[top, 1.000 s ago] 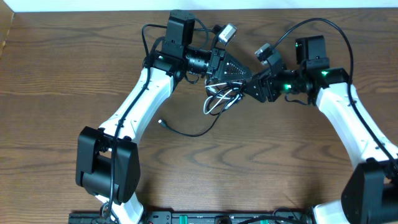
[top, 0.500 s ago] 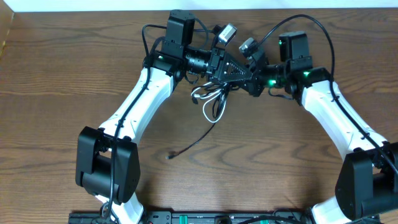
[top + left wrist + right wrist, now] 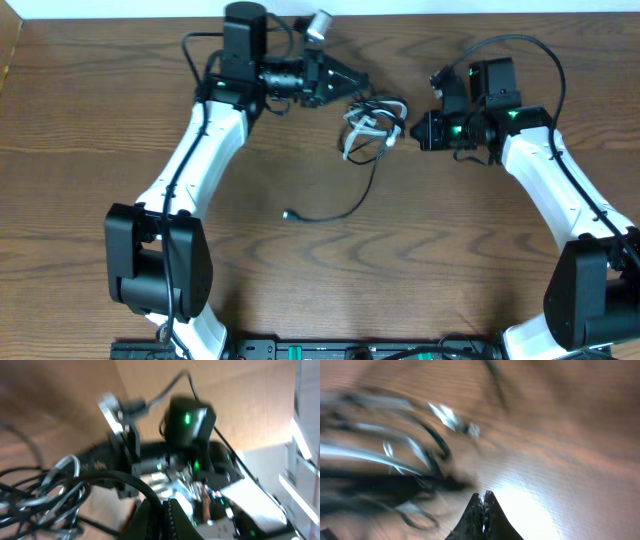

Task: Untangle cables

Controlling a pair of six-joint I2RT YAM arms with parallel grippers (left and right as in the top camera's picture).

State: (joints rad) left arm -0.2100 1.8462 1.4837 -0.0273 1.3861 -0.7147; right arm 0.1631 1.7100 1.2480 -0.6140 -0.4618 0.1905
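Your wrist views show left fingers (image 3: pixel 152 522) and right fingers (image 3: pixel 472 525) pressed together; they and overhead all show the cables (image 3: pixel 372 120).

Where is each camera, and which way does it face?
Overhead: above, facing down at the brown wooden table; left arm and right arm show.
Left wrist: on the left arm, faces the right arm past its shut fingers.
Right wrist: on the right arm, faces the tabletop past its shut fingers.
Shared: tangled thin black and white cables.
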